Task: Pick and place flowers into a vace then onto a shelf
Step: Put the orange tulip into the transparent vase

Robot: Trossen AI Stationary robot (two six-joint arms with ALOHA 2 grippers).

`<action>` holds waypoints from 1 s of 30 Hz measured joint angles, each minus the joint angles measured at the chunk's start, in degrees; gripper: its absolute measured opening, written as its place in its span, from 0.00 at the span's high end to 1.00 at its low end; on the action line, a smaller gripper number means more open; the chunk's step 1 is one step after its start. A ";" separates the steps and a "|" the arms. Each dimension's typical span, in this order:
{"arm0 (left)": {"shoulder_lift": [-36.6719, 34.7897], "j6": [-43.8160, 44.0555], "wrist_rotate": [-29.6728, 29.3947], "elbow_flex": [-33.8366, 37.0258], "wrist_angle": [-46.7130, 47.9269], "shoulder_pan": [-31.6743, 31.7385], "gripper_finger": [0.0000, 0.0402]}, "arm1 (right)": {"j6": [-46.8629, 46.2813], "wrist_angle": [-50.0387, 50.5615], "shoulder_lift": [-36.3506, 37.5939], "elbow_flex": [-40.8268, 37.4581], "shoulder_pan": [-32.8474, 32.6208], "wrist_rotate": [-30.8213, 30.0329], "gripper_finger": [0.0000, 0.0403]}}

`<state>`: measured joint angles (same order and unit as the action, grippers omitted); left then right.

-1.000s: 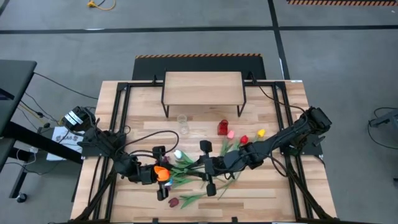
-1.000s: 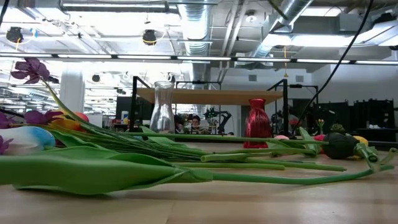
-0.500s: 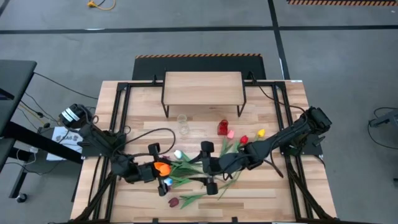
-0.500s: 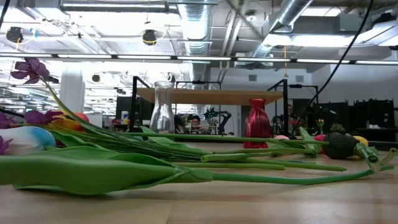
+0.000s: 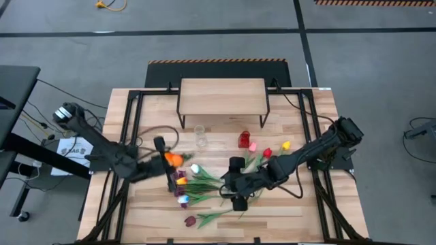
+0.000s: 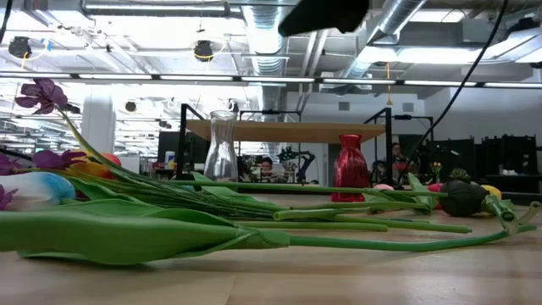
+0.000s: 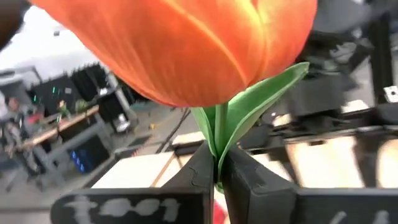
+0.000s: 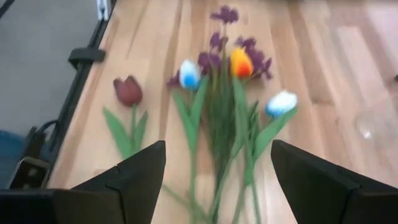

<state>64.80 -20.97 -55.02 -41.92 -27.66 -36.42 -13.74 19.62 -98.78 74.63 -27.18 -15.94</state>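
Note:
My left gripper (image 5: 167, 163) is raised over the table's left middle, shut on an orange tulip (image 5: 172, 158) whose head fills the left wrist view (image 7: 186, 43). The other flowers (image 5: 197, 184) lie in a loose pile at the table's middle, heads toward the left: a dark red one (image 8: 127, 90), blue-white ones (image 8: 188, 74), purple sprigs (image 8: 224, 15). My right gripper (image 5: 230, 185) hovers open over their stem ends, touching none of them (image 8: 217, 149). A clear vase (image 5: 200, 136) and a red vase (image 5: 244, 139) stand before the shelf (image 5: 221, 95). My left gripper pinches the orange tulip's green stem (image 7: 217, 163) just below the head, together with the base of a leaf, between its two fingers. The fingers point about level. Head and leaf stand out past the fingertips, lifted clear of the table. The lower stem is hidden behind the fingers.
More tulips lie at the right, near the red vase (image 5: 269, 151). In the low view the stems and leaves (image 6: 254, 224) stretch across the foreground, with a dark piece of an arm (image 6: 322, 13) at the top. Black frame rails (image 5: 129, 136) run along both table sides.
My left gripper has carried the orange tulip toward the far edge, clear of the pile, turning from pointing downward to about level. My right gripper has tipped downward over the flowers' stems.

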 joint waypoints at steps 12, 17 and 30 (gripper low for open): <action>-6.71 15.76 5.43 -12.44 34.84 15.64 1.00 | -3.09 2.07 -0.02 -0.98 -2.90 -0.49 0.30; -6.87 15.80 9.70 -14.67 35.75 19.63 1.00 | -3.41 2.23 -0.02 -0.98 -3.87 -0.62 0.30; -6.74 16.96 12.43 -16.86 41.45 21.43 1.00 | -3.89 2.23 -0.02 -0.96 -4.35 -0.68 0.30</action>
<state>58.06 -4.01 -42.59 -58.78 13.80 -14.98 -17.63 21.85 -98.80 73.67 -31.53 -16.62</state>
